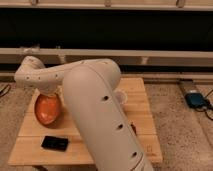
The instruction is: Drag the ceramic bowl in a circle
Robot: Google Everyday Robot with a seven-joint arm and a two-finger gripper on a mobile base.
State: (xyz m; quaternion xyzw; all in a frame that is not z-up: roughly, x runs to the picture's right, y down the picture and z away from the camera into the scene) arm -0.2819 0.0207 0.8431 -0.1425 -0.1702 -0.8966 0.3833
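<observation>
Wooden table [140, 107] as landmark. Ceramic bowl [47, 109] hangs tilted from the gripper over the table's left half, near the left edge, orange-red inside facing up. 1 black phone-like slab [54, 143] lies on the table in front of the bowl, near the front edge, apart from it. A small white cup [121, 96] shows at the table's back right, mostly behind the arm. Gripper [48, 93] reaches down at the bowl's far rim, hidden under the white wrist housing. Judgement: the gripper is opening to let go of the bowl. Next move calls for releasing the bowl to rest flat on the table, keeping the bowl off the slab and the table's left edge.
</observation>
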